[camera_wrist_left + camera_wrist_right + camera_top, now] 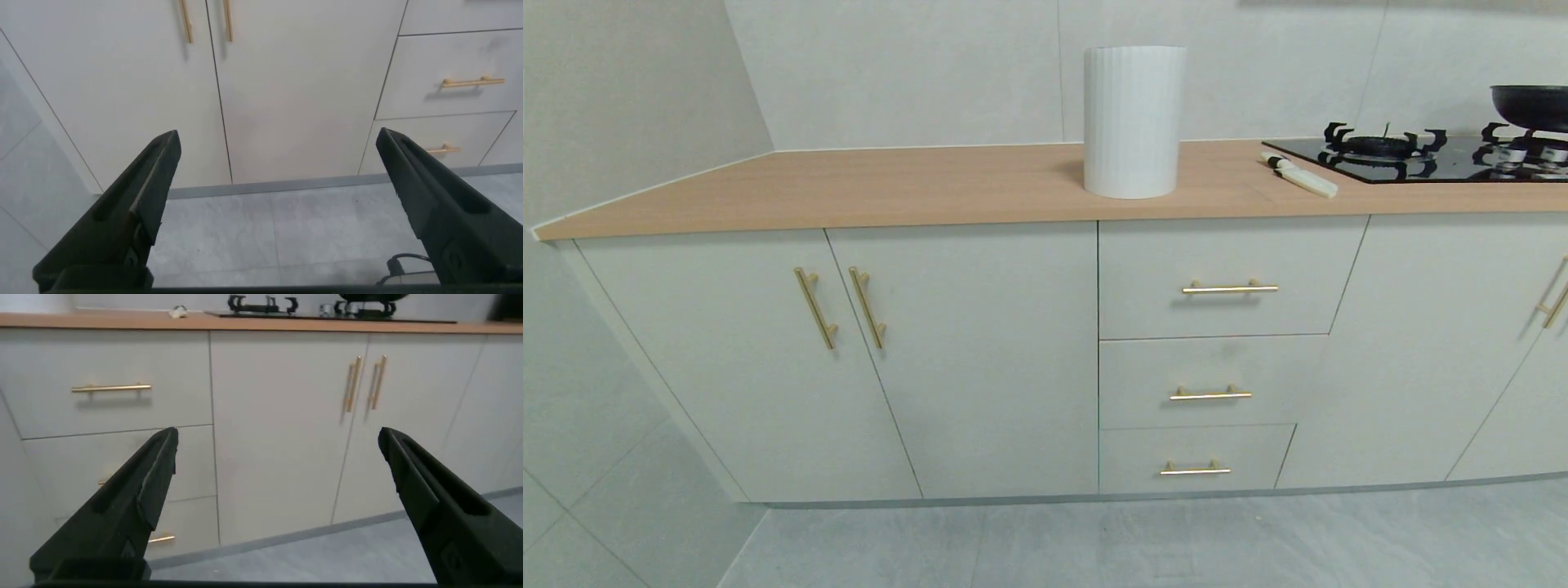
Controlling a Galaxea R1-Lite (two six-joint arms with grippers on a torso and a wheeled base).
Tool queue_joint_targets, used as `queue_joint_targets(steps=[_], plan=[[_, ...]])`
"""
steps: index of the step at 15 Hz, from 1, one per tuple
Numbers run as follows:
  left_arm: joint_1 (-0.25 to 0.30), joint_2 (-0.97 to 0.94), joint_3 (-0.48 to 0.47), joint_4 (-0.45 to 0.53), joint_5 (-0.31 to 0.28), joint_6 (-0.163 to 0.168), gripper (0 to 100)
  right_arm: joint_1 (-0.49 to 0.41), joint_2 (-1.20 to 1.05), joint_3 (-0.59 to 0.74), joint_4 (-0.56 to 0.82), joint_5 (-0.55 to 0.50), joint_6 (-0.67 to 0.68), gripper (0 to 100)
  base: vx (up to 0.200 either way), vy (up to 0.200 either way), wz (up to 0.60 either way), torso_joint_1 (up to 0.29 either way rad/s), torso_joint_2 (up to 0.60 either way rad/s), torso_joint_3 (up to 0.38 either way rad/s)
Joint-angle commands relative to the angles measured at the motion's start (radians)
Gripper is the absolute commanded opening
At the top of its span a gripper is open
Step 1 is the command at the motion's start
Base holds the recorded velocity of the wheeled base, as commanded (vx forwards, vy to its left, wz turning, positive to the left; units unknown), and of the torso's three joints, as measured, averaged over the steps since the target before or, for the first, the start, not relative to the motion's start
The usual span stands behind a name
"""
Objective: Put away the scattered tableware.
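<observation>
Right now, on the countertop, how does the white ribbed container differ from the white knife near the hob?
The ribbed container stands upright; the knife lies flat. The container is tall and wide; the knife is slim and low. The container is plain white with ribs; the knife is cream with a dark band. The knife lies just beside the hob; the container stands farther to the left. Both are pale and rest on the wooden countertop.
</observation>
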Motion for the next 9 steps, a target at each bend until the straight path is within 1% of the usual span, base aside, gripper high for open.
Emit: queue_joint_targets(steps=[1,3,4,6,8,9], plan=[[0.000,0.000,-0.001,0.001,-0.001,0.000,100,-0.001,-0.012,0.133,-0.027,0.077,0.022,100,0.000,0.000,0.00,0.000,0.00,0.000],[0.000,0.000,-0.001,-0.001,-0.001,0.000,100,-0.001,-0.012,0.188,-0.047,0.125,0.032,100,0.000,0.000,0.00,0.000,0.00,0.000],[0.000,0.000,0.001,0.001,-0.001,0.000,100,-0.001,-0.012,0.193,-0.041,0.137,0.035,100,0.000,0.000,0.00,0.000,0.00,0.000],[0.000,0.000,-0.001,0.001,0.001,0.000,100,-0.001,-0.012,0.193,-0.030,0.211,0.051,100,0.000,0.000,0.00,0.000,0.00,0.000],[0.000,0.000,-0.001,0.001,-0.001,0.000,100,-0.001,-0.012,0.190,0.027,0.224,0.074,100,0.000,0.000,0.00,0.000,0.00,0.000],[0.000,0.000,-0.001,0.001,-0.001,0.000,100,-0.001,-0.012,0.190,0.027,0.223,0.081,100,0.000,0.000,0.00,0.000,0.00,0.000]])
